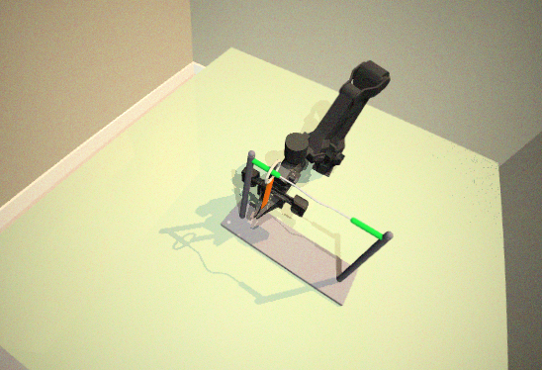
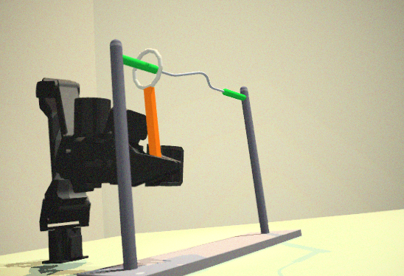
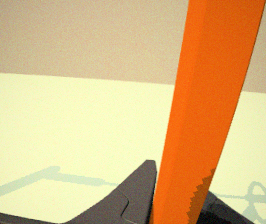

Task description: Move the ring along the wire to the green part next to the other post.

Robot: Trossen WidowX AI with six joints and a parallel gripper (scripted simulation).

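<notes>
The pale ring [image 1: 268,176] [image 2: 134,73] is around the first green part [image 1: 260,165] [image 2: 130,61], near its inner end, with the green part passing through the opening. The orange handle [image 1: 267,194] [image 2: 152,119] [image 3: 204,100] hangs below the ring, nearly upright. My gripper [image 1: 259,214] [image 3: 157,169] is shut on the handle's lower part; in the exterior view its tips are partly hidden. The grey wire [image 1: 321,203] [image 2: 188,74] bends from there to the other green part [image 1: 367,228] [image 2: 234,94]. Whether ring and green part touch cannot be told.
The near post [image 1: 246,190] [image 2: 122,156] stands close beside the gripper. The far post [image 1: 363,257] [image 2: 254,156] stands at the other end of the base board [image 1: 297,254] [image 2: 221,252]. The arm [image 1: 336,116] reaches in from behind the wire. Shadows lie on the table [image 1: 148,309].
</notes>
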